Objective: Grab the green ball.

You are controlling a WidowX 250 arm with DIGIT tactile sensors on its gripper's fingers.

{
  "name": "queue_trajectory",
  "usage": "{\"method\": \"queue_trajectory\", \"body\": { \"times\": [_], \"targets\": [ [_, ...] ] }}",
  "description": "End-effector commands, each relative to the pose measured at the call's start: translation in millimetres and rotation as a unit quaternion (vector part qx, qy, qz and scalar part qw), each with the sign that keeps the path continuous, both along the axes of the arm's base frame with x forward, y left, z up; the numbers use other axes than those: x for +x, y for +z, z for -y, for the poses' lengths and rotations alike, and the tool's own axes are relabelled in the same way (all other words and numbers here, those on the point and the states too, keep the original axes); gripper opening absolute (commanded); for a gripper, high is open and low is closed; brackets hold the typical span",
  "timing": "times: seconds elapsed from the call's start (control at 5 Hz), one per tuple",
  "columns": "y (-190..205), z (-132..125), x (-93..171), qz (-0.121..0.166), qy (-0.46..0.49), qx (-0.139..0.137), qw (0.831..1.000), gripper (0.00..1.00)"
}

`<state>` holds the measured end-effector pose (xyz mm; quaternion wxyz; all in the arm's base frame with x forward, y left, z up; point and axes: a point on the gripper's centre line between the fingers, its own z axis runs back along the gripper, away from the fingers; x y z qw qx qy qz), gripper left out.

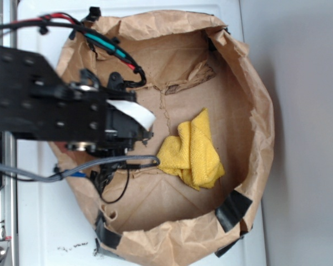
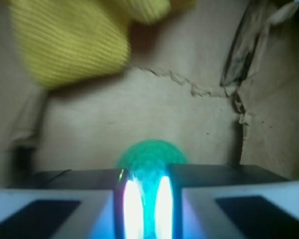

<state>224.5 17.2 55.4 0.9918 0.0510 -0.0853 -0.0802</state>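
Green ball [image 2: 150,158] pinched in the gripper [image 2: 144,209], down in the brown paper bag [image 1: 255,100].

Seen from the wrist: pads [image 2: 132,209] narrowed against the ball's sides (glare hides the contact itself), low over the bag floor, apparently to cradle it. Yellow cloth [image 1: 193,155] bunched well apart. Black tape [image 1: 233,209] patching the rim. No legible writing anywhere.

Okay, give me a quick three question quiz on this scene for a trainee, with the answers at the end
1. True or false: the green ball sits between the gripper fingers.
2. Which object lies beyond the ball in the wrist view: A) yellow cloth, B) red cup, C) blue sponge?
3. What forms the walls around the workspace?

Key: 1 true; 2 A; 3 a brown paper bag, rolled down and taped.
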Motion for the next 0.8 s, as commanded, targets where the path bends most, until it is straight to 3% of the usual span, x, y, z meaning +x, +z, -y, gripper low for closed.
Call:
{"method": "queue_trajectory", "body": {
  "times": [0.0, 0.2, 0.4, 0.6],
  "targets": [
    [78, -60, 27, 0.088, 0.07, -0.051, 0.992, 0.0],
    [104, -71, 21, 0.12, 0.072, -0.073, 0.988, 0.0],
    [104, -70, 18, 0.12, 0.067, -0.08, 0.987, 0.0],
    [100, -67, 20, 0.12, 0.062, -0.051, 0.989, 0.0]
  ]
}}
